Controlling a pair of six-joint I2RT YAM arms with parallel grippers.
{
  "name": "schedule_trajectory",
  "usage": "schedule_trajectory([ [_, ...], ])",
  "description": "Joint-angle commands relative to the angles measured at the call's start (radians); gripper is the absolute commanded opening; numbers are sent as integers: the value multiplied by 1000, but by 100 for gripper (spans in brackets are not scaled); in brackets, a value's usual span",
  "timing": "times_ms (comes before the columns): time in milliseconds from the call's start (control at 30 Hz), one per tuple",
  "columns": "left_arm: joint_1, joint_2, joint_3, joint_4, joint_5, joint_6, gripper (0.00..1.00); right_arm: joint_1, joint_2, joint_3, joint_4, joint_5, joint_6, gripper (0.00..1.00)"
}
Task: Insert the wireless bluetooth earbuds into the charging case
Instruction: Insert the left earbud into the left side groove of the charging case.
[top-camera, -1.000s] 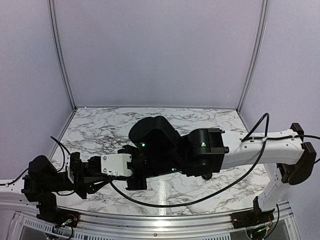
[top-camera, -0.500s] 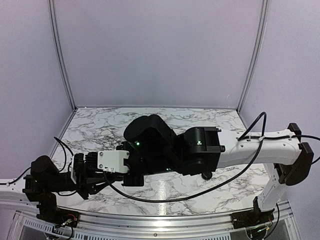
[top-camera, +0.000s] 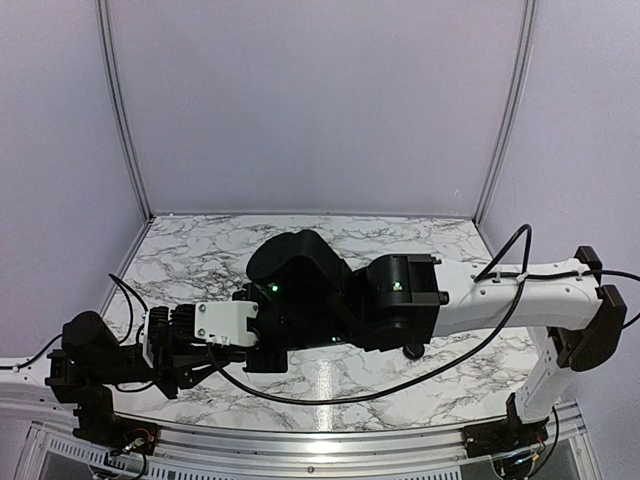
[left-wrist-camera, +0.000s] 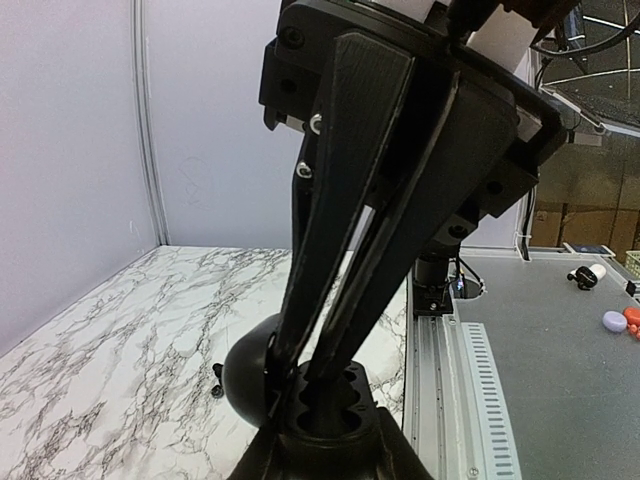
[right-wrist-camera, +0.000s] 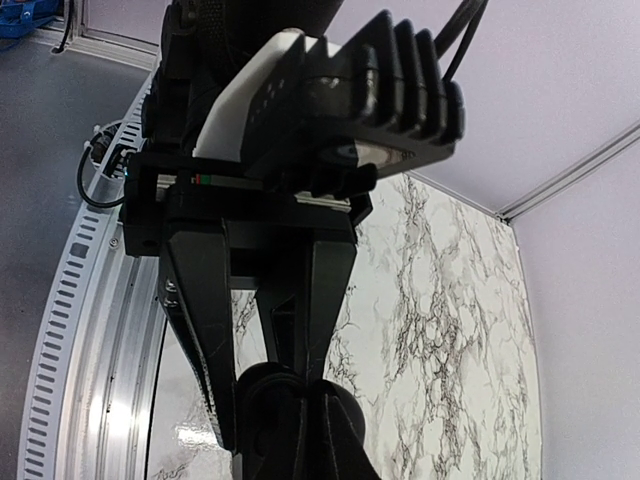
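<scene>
At the near left of the table (top-camera: 200, 260), we find the two grippers nose to nose. Our left gripper (right-wrist-camera: 288, 362) has its fingers a little apart at the tips. Our right gripper (left-wrist-camera: 300, 368) has its fingers pressed together, its two long black fingers narrowing to a point right against the left one's tips. Whether either pinches anything there we cannot tell; it is too dark. Touching the meeting point sits a rounded black body that we take for the case (left-wrist-camera: 250, 375), though its outline is unclear. Just beside it, on the marble, lies a tiny black piece with a short stem, seemingly an earbud (left-wrist-camera: 217, 378); any others are hidden from us. Beyond the tips the marble top runs to pale lilac walls (top-camera: 320, 100), and a slotted metal rail (left-wrist-camera: 485, 400) lies along its near edge. From above, we see the right arm (top-camera: 520, 290) reaching across to the left side.
</scene>
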Motion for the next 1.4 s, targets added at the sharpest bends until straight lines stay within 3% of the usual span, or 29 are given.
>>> schedule_trajectory([
  [0, -3, -5, 8, 58, -8, 9, 0, 9, -3, 41, -17, -28, 24, 9],
  [433, -4, 14, 12, 51, -37, 9, 0, 9, -16, 78, -78, -27, 32, 14],
  [1200, -4, 30, 25, 50, -26, 0, 0, 9, 55, 102, -147, 18, 33, 14],
  [1367, -4, 21, 25, 48, -28, 4, 0, 9, 64, 100, -148, 38, 35, 10],
])
